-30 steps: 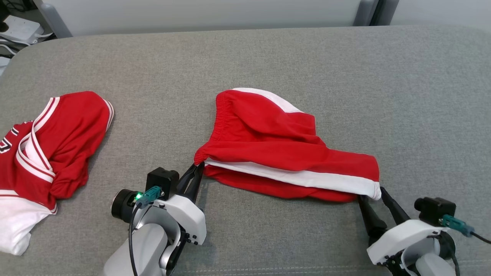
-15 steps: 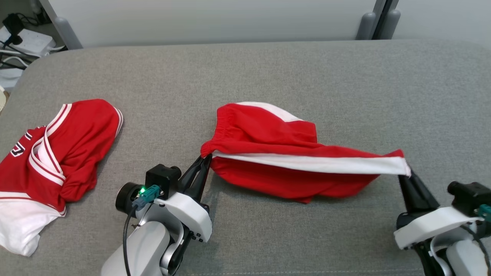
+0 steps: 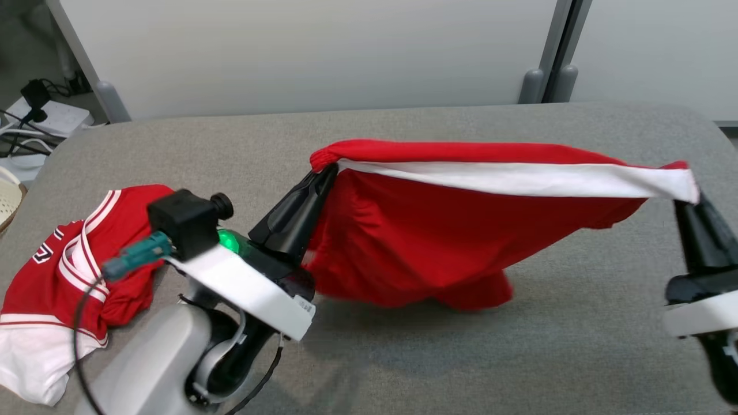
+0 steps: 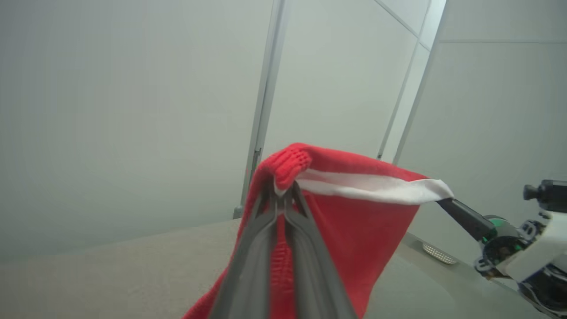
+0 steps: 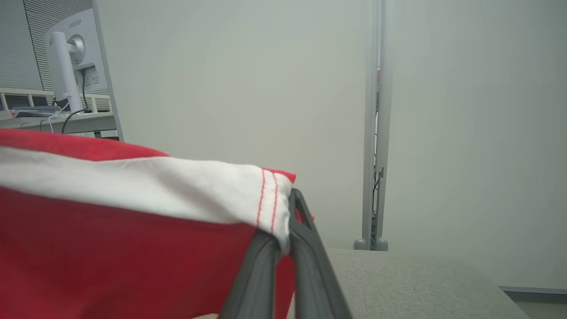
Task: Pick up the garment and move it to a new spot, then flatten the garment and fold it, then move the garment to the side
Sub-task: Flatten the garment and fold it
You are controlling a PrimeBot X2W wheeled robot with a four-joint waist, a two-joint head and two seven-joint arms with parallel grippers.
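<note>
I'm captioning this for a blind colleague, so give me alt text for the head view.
Red shorts with a white stripe hang stretched between the left end effector and right end effector, over a grey table. A crumpled red-and-white jersey lies at left.

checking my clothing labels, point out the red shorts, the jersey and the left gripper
red shorts [image 3: 450,242], head view, on the hanging red panel
jersey [image 3: 31,288], head view, on its red chest area
left gripper [image 3: 327,171], head view, at the tips of its fingers
</note>
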